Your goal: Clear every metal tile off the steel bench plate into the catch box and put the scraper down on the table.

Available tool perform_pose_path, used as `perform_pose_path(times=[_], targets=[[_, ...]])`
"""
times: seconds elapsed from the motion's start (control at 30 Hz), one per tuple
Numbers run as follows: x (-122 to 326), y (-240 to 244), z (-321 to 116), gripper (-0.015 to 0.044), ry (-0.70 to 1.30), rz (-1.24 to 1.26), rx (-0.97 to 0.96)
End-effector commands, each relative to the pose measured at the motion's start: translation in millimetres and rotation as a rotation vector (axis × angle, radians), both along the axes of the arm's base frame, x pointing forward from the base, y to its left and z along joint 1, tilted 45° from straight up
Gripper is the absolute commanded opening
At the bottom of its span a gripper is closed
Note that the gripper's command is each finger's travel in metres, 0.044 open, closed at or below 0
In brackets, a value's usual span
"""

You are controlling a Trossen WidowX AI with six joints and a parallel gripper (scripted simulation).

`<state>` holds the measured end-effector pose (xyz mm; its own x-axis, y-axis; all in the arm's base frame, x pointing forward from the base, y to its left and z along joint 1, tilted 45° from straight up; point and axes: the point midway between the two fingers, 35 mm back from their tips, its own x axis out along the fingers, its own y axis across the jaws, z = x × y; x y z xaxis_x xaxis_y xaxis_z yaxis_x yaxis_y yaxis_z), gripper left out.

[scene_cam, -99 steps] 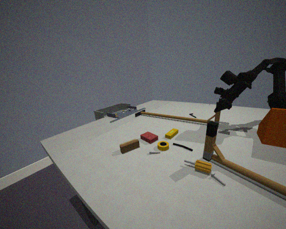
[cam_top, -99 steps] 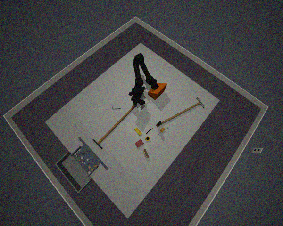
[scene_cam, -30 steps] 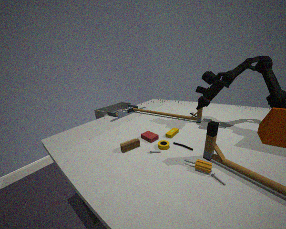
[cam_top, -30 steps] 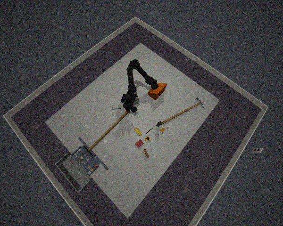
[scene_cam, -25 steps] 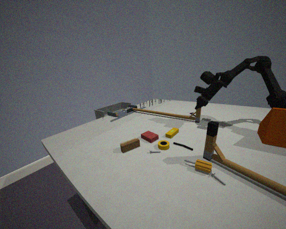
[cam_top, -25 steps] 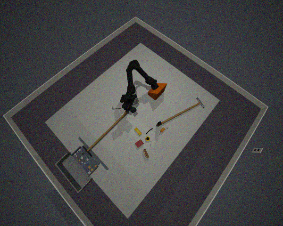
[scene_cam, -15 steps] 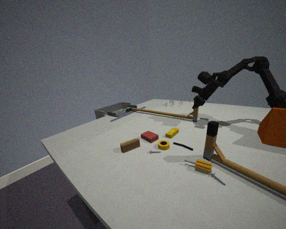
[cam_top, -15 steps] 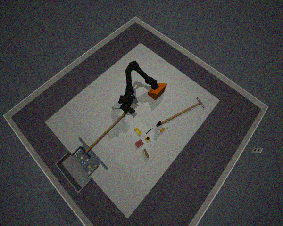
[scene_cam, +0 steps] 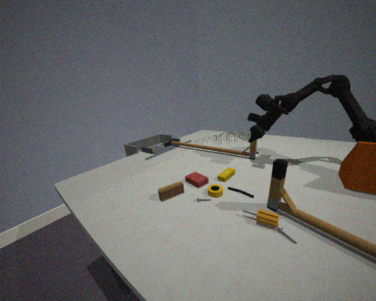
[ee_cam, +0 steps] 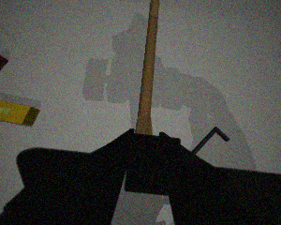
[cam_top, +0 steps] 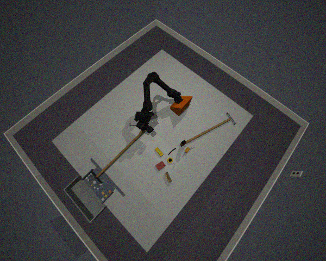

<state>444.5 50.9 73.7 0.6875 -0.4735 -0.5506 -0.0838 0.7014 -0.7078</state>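
My gripper (cam_top: 143,130) (scene_cam: 252,140) (ee_cam: 146,134) is shut on the upright grip of the long scraper. The scraper's wooden shaft (cam_top: 120,153) (scene_cam: 210,148) (ee_cam: 149,70) runs low over the table to the steel bench plate (cam_top: 109,182). Its dark blade (cam_top: 99,179) is over the plate's near left part. Pale tiles (cam_top: 94,182) and orange tiles (cam_top: 106,196) lie scattered on the plate, between the blade and the box and off to its right. The grey catch box (cam_top: 86,193) (scene_cam: 146,142) adjoins the plate's far end. Whether the blade touches the plate is unclear.
A second wooden tool (cam_top: 208,131) (scene_cam: 337,230) lies to the right. A yellow block (cam_top: 158,151) (scene_cam: 226,174) (ee_cam: 11,112), red block (cam_top: 160,165) (scene_cam: 197,179), brown block (cam_top: 168,177) (scene_cam: 171,190) and tape roll (scene_cam: 215,194) lie mid-table. A hex key (ee_cam: 206,139) lies near the gripper.
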Motion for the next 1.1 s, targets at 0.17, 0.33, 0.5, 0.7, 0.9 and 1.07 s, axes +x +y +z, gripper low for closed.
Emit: perform_pose_path(times=[0.17,0.33,0.5,0.7,0.9,1.07], targets=[[16,6,5,0.0000,-0.010,0.009,0.005],[24,7,6,0.0000,-0.010,0.009,0.005],[32,9,6,0.0000,-0.010,0.009,0.005],[41,10,7,0.0000,-0.011,0.009,0.005],[50,12,7,0.0000,-0.011,0.009,0.005],[57,13,8,0.0000,-0.012,0.009,0.005]])
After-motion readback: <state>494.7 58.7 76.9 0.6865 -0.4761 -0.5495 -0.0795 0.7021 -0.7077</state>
